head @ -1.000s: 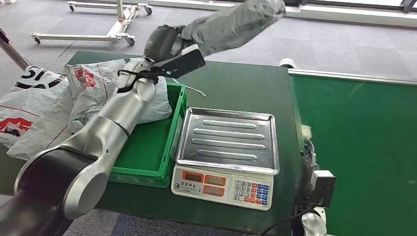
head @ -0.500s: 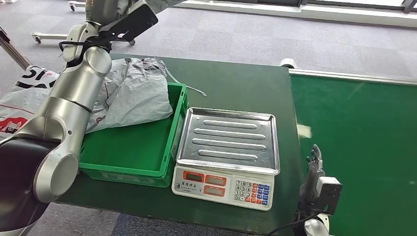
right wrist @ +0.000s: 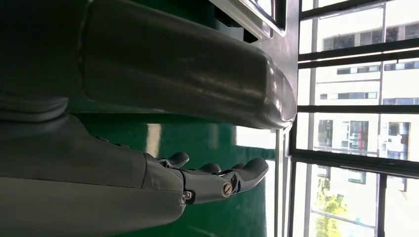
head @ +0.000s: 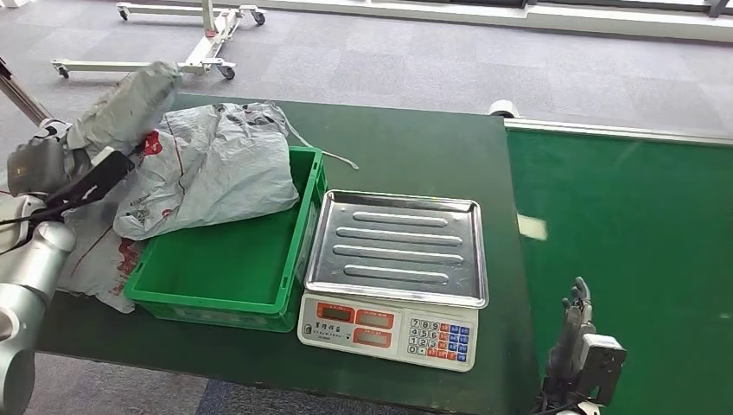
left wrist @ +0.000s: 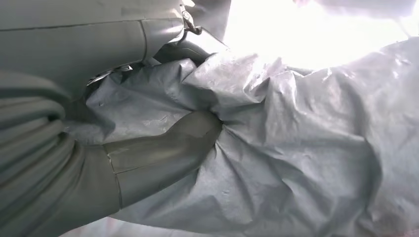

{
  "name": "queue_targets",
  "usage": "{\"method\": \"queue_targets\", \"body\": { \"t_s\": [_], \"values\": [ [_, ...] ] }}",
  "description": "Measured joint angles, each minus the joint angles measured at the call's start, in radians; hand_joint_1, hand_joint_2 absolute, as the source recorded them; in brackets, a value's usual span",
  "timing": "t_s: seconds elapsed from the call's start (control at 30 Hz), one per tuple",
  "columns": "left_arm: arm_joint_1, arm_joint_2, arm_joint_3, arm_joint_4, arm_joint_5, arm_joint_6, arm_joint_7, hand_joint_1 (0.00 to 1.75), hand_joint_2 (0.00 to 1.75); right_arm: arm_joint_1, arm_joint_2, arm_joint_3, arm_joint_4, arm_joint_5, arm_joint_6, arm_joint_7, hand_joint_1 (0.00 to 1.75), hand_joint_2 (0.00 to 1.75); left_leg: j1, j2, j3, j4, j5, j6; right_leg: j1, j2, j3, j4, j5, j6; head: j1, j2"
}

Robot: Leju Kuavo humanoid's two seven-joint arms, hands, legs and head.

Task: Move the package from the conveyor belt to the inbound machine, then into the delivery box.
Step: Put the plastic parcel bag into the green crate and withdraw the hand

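One grey package (left wrist: 276,163) sits clamped in the left hand (head: 35,164), thumb and fingers (left wrist: 202,47) pinching its crumpled film

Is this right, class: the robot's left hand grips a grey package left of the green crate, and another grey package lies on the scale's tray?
Not quite. The head view shows the scale's tray bare; the other grey package lies over the green crate. The left hand does grip a grey package.

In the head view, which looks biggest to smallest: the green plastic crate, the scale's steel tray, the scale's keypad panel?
1. Green plastic crate, though a grey bag covers part of it.
2. Steel tray, close behind the crate.
3. Keypad panel, clearly smallest.
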Motion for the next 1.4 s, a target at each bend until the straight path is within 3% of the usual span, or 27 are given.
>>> {"method": "queue_targets", "body": {
  "t_s": [0.07, 0.13, 0.27, 0.37, 0.6, 0.97, 1.23, 1.4],
  "values": [
    [0.076, 0.003, 0.035, -0.051, -0.011, -0.068, -0.018, 0.0, 0.87, -0.001, 0.0, -0.009, -0.007, 0.007, 0.006, 0.006, 0.0, 0.0, 0.0, -0.001, -0.001, 0.001, 0.0, 0.0, 0.0, -0.001, 0.0, 0.0, 0.0, 0.0, 0.0, 0.0],
    [0.139, 0.005, 0.066, -0.121, -0.017, -0.163, -0.025, 0.0, 0.0, -0.003, 0.0, -0.017, -0.01, 0.01, 0.009, 0.008, 0.0, 0.0, 0.0, -0.001, -0.002, 0.001, -0.001, 0.001, 0.0, -0.001, 0.0, 0.0, 0.0, 0.001, 0.0, 0.0],
    [0.245, 0.016, 0.126, -0.273, 0.059, -0.365, -0.093, 0.0, 0.0, -0.013, 0.0, -0.034, -0.009, 0.005, 0.012, 0.008, 0.0, 0.0, 0.0, 0.0, -0.002, 0.001, -0.001, 0.001, 0.0, -0.001, 0.0, -0.001, 0.001, 0.001, 0.0, 0.0],
    [0.307, 0.018, 0.171, -0.375, 0.096, -0.413, -0.108, 0.0, 0.0, -0.027, 0.0, -0.041, -0.004, 0.0, 0.016, 0.008, 0.0, 0.0, 0.0, -0.001, -0.002, 0.001, -0.001, 0.001, 0.0, -0.001, 0.0, -0.001, 0.001, 0.001, 0.0, 0.0],
    [0.35, 0.018, 0.229, -0.506, 0.109, -0.415, -0.106, 0.0, 0.0, -0.049, 0.0, -0.044, 0.011, -0.001, 0.013, 0.008, 0.0, 0.0, 0.001, -0.002, -0.002, 0.001, 0.0, 0.0, 0.001, -0.002, 0.0, 0.0, 0.001, 0.001, 0.0, 0.0],
    [0.356, 0.016, 0.251, -0.559, 0.137, -0.399, -0.116, 0.0, 0.0, -0.051, 0.0, -0.044, 0.02, -0.001, 0.011, 0.008, 0.0, 0.0, 0.001, -0.002, -0.002, 0.001, 0.0, 0.0, 0.001, -0.002, 0.0, 0.0, 0.001, 0.001, 0.0, 0.0],
    [0.363, -0.033, 0.286, -0.748, 0.424, -0.293, -0.132, 0.0, 0.0, -0.053, 0.002, -0.044, 0.026, -0.03, -0.021, -0.008, 0.0, 0.0, 0.001, -0.002, -0.002, 0.001, 0.0, 0.0, 0.001, -0.002, 0.0, -0.001, 0.001, 0.001, 0.0, 0.0],
    [0.47, -0.09, 0.257, -0.948, 0.53, -0.34, -0.118, 0.0, 0.0, -0.038, 0.002, -0.044, 0.016, -0.064, -0.041, -0.047, 0.0, 0.0, -0.001, -0.001, -0.001, 0.001, -0.001, 0.001, -0.001, -0.001, 0.0, -0.001, 0.0, 0.001, 0.0, 0.0]
  ]
}}
